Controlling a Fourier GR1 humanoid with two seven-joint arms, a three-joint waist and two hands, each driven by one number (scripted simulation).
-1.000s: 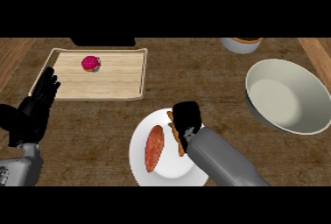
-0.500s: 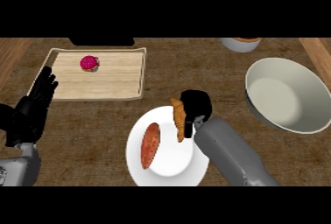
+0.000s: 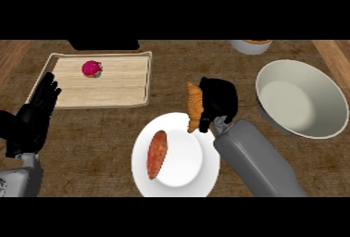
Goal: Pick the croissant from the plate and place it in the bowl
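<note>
— Half done? Where's your croissant (image 3: 196, 106) now?

— Roughly half: your right hand (image 3: 219, 99) is curled round it, above the plate's (image 3: 179, 180) far rim. You must carry it right to the bowl (image 3: 301, 104) and let go.

Counter (image 3: 103, 134): dark wood, visible grain, matt. Tray (image 3: 123, 88): pale wood, fine straight grain, raised rim, matt. Plate (image 3: 184, 162): white, smooth, slight sheen, ceramic-like. Bowl (image 3: 301, 104): off-white to grey, smooth inside, soft sheen. Croissant (image 3: 196, 104): golden-brown, ridged crust, matt. Orange-red piece (image 3: 156, 153) on plate: smooth skin, dull. Pink item (image 3: 91, 68) on tray: bumpy surface. Right hand (image 3: 220, 99) and left hand (image 3: 37, 113): black, matt, plastic-like. Forearm (image 3: 256, 162): grey, smooth, faint sheen.
</note>
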